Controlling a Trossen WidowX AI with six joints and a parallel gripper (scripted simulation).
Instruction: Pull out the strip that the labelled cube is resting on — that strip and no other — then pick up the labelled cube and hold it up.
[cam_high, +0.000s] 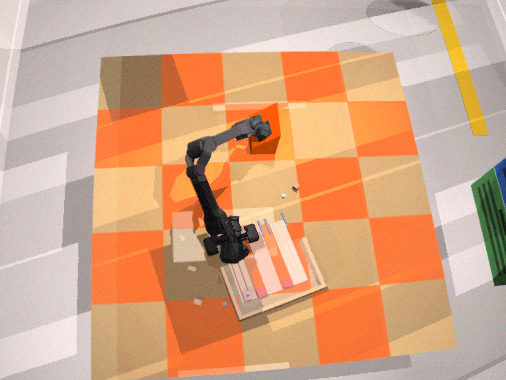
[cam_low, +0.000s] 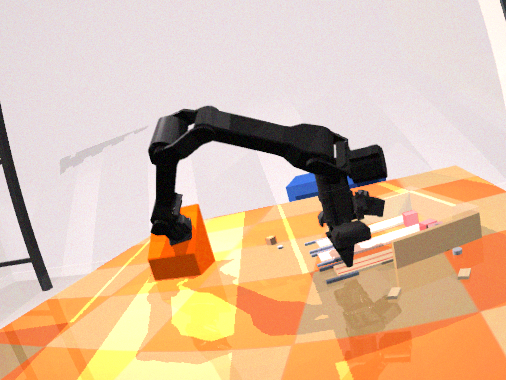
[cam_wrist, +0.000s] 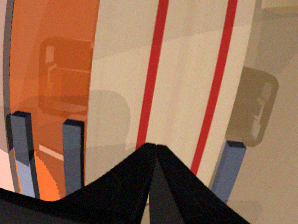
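The gripper (cam_low: 346, 258) stands at centre right of the exterior view, pointing down with its jaws pressed together to a single tip and nothing between them; in the wrist view the two dark fingers meet in a closed wedge at the bottom centre of the frame. The tip is low over the near ends of the strips, at the open edge of the shallow tan tray (cam_high: 305, 295), which lies just below the middle of the top view. Directly ahead of the closed fingers in the wrist view is a pale strip with two red lines (cam_wrist: 193, 63), running up the frame; to its left lies an orange band. Blue tabs (cam_wrist: 73, 156) project from the strip ends at lower left and lower right of that view. Whether the tip touches a strip cannot be told. In the top view three small pink cubes sit at the far ends of the strips, toward the lower edge of the tray; the leftmost one, the labelled cube (cam_high: 248, 296), carries a dark mark and rests on the red-lined strip. The arm's base stands on an orange block (cam_low: 180, 247) at centre left of the exterior view, well apart from the tray.
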